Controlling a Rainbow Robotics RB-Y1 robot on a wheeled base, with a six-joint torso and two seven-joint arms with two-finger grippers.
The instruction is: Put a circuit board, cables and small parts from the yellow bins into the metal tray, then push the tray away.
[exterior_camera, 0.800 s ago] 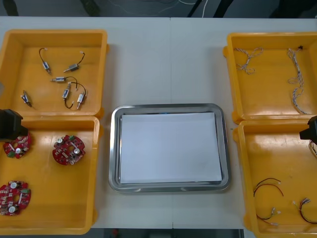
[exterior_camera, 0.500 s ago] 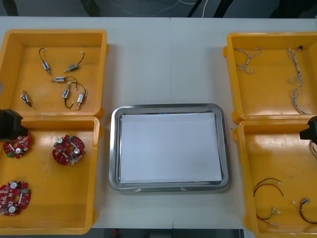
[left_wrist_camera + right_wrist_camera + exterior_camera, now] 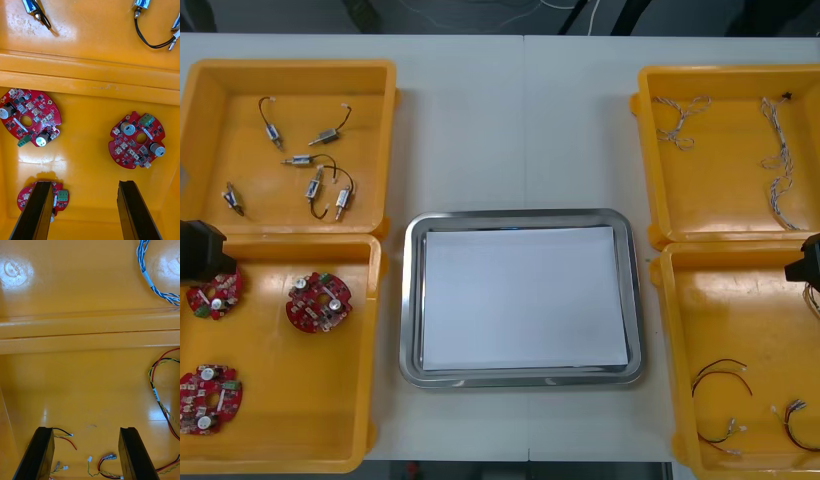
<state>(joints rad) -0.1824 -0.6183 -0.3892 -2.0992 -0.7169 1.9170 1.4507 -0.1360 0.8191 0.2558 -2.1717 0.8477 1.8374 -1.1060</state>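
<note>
Left gripper [image 3: 84,184] spread above red circuit boards [image 3: 137,140], right gripper [image 3: 86,429] spread above red and yellow cables [image 3: 107,457], metal tray [image 3: 520,217] white inside

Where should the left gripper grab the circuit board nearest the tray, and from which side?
Pinch the board across its round rim, coming straight down. It lies flat on the bin floor, apart from walls and other boards, and components stud its face, so the edges are likely the safest hold. The open left gripper hovers over the same bin.
</note>
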